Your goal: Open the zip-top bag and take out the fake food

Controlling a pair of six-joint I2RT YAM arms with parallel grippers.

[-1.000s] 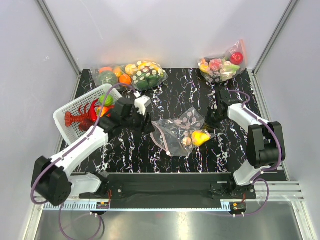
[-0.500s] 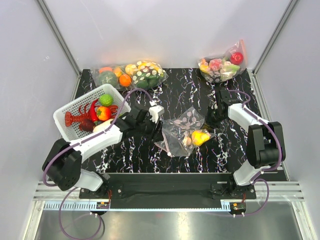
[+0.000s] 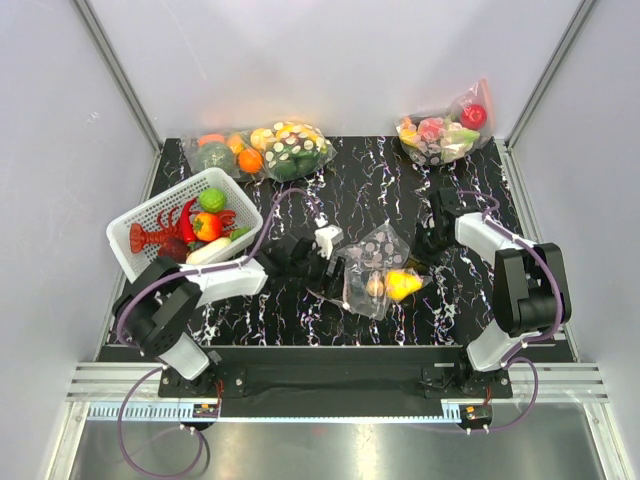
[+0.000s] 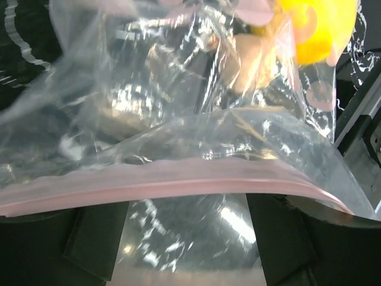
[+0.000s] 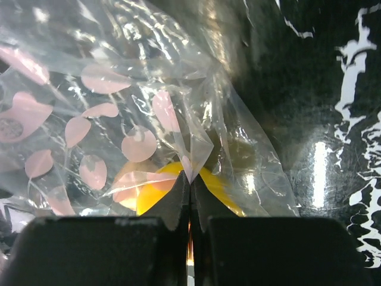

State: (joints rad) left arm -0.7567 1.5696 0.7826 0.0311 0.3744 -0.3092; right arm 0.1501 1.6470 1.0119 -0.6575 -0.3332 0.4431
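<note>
Black fingers (image 5: 101, 250) of the right hand (image 5: 190, 199) are pressed together on a peaked fold of the zip-top bag (image 5: 113, 89), clenched on the clear dotted plastic at the bag's right side. Across the bag, the left hand (image 4: 187, 235) is spread wide and grips nothing. Its two dark fingers stand apart at the bag's mouth with a sheet of clear plastic between them. The pink zip strip (image 4: 178, 179) runs crosswise just in front of them; whether the mouth is parted I cannot tell. Inside the bag lies the fake food (image 3: 398, 284): a yellow fruit (image 5: 152, 193) close behind the pinched fold and a tan piece (image 4: 250, 53) beside it. The bag sits crumpled on the black marbled table (image 3: 400, 190), between the two hands. Well to the bag's left, a white basket (image 3: 160, 208) holds a red lobster (image 3: 150, 238) and a tomato (image 3: 206, 226). Beyond the bag, near the back wall, a bulging dotted bag (image 3: 275, 148) lies to its left and a dotted bag with a red apple (image 3: 440, 132) to its right.
</note>
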